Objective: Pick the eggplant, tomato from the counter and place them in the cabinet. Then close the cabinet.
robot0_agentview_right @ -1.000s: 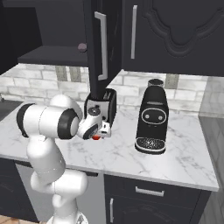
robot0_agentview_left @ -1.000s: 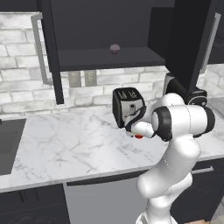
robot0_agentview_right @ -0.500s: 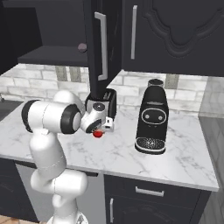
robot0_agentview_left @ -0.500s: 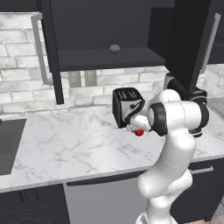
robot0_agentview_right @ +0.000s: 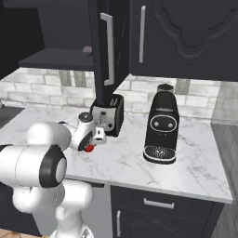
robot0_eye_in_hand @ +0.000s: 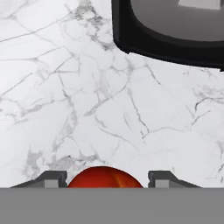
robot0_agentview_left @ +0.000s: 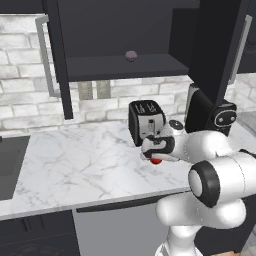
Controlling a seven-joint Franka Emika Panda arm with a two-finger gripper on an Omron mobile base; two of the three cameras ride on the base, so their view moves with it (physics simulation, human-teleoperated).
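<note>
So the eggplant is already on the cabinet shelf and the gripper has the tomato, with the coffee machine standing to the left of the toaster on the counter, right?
Not quite. The coffee machine stands to the right of the toaster on the counter, as the right base view shows. The rest holds: the eggplant lies on the cabinet shelf, and the gripper has the tomato between its fingers.

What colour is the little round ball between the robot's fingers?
The small glossy ball is bright red, clearest in the hand view.

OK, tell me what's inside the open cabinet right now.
The eggplant sits alone on the cabinet shelf, toward its back. The open door hides part of the interior, so that stretch of shelf can't be checked.
</note>
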